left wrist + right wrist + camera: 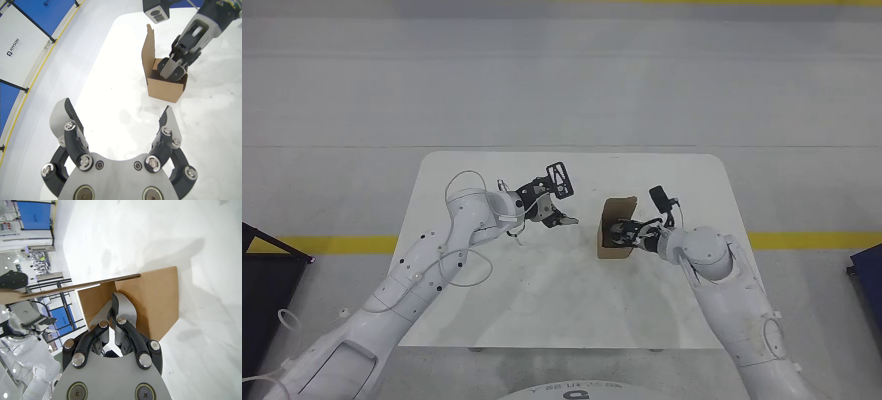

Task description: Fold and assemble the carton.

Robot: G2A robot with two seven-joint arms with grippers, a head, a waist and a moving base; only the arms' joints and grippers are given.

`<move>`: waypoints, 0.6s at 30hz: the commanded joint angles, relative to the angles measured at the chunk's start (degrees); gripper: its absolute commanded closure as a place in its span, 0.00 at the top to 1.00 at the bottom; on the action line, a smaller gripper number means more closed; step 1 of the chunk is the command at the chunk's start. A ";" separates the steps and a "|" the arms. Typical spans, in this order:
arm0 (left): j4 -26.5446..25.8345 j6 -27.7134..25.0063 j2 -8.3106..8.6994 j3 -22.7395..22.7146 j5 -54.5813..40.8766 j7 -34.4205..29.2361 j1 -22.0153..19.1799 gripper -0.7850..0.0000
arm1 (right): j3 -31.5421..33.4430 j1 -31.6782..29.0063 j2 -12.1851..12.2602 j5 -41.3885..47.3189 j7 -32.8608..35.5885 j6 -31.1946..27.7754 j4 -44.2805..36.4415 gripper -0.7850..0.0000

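A small brown carton (617, 230) stands on the white table (572, 300), its mouth open upward and one tall lid flap (148, 49) standing upright. My right gripper (620, 236) reaches down into the carton's mouth from the right, its fingers shut together with nothing seen between them. In the right wrist view the fingertips (122, 300) lie against the inner wall of the carton (157, 298), under the flap's edge (75, 287). My left gripper (117, 108) hangs open above bare table to the left of the carton (162, 91), apart from it.
The table's edges lie well away from the carton on all sides. Blue-panelled barriers (20, 17) stand on the floor beyond the table. A yellow line (332, 243) runs across the floor beside it.
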 commanded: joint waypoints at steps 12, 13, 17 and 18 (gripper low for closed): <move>0.00 0.00 0.00 0.00 0.00 0.00 0.00 1.00 | 10.55 -13.49 0.87 13.22 -4.03 -18.69 -1.90 0.00; -0.04 0.26 0.01 -0.03 0.01 0.13 0.27 1.00 | 10.96 -13.19 1.01 13.02 -3.29 -17.96 -0.90 0.09; 0.05 -0.03 0.06 -0.16 0.51 -0.43 0.84 1.00 | 10.28 -10.01 1.34 10.81 -1.72 -14.30 2.44 0.40; 0.27 -0.23 -0.01 0.02 0.50 -0.66 0.80 1.00 | 9.74 -9.22 1.37 10.17 -1.56 -13.69 3.19 0.42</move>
